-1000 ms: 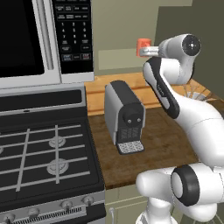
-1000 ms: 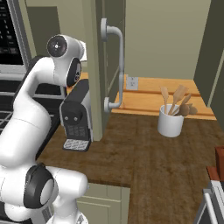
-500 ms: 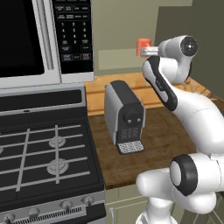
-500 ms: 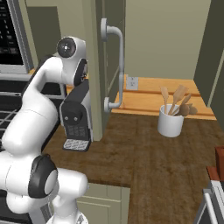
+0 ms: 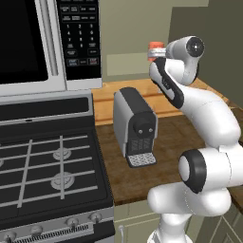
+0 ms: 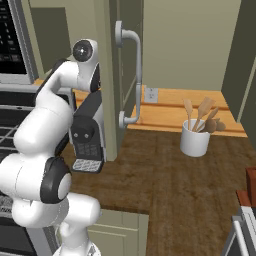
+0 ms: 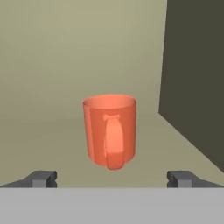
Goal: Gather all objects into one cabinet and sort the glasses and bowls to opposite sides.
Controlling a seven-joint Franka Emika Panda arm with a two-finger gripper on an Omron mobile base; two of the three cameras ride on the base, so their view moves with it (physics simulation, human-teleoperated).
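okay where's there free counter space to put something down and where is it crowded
Open patch: the wooden counter between the coffee machine and the white utensil holder, running toward the front edge. Crowded: the counter's left end, where the coffee machine sits against the stove beside the robot's arm.

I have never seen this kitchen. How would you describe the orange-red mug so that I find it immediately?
Start from the black and grey coffee machine on the brown wooden counter, then look up to the pale green shelf above it. There the orange-red mug stands upright, directly ahead of the robot's open pincer. Its handle faces the pincer, and nothing else nearby is orange-red.
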